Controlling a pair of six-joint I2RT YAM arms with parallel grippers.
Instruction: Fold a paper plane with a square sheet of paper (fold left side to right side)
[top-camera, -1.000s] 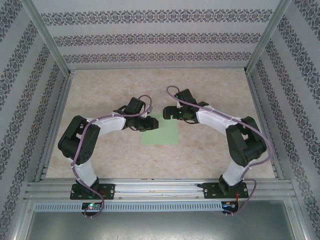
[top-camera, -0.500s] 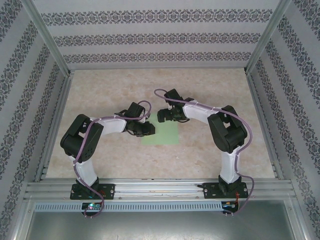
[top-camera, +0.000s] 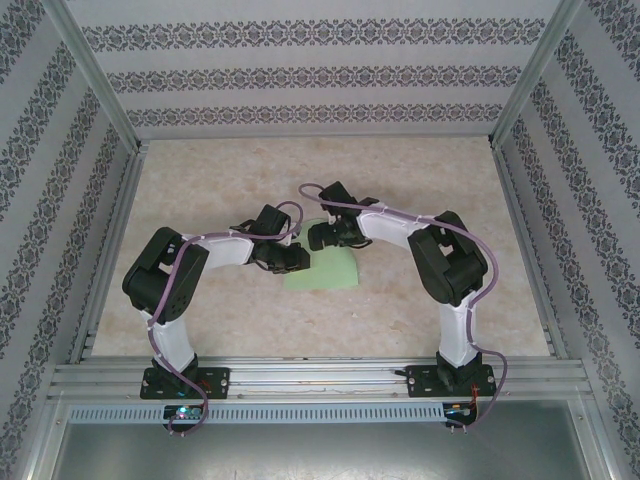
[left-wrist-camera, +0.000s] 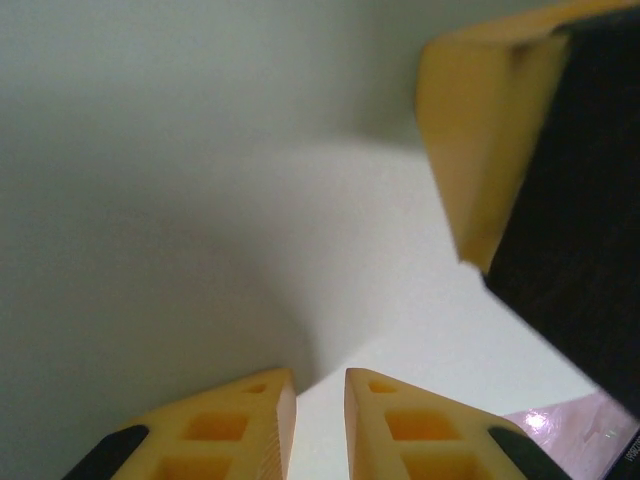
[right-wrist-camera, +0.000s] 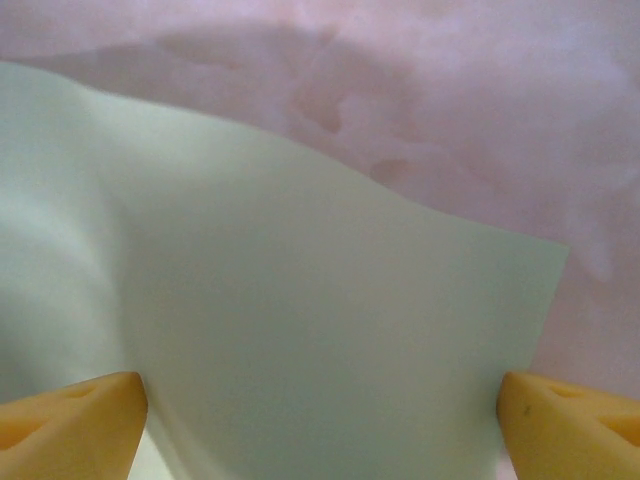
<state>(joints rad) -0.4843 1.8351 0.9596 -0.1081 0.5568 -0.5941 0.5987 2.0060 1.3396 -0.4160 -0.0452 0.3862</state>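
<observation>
Top external change: we see sheet (top-camera: 330, 272) newly humped at centre; fold starting.
Left claw (left-wrist-camera: 320, 382): narrowed, grip unclear.
Right claw (right-wrist-camera: 322, 395): spread wide.

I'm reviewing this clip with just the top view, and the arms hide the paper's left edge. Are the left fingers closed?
Observer: In the left wrist view the left fingers stand nearly together, with a slim gap between the tips. I cannot tell whether they pinch the paper.
Operator: And the other arm?
Observer: The right fingers are wide apart in the right wrist view, with paper spanning between them.
Operator: Is the paper flat?
Observer: No. In that view its far edge runs in a wave against the table.
</observation>
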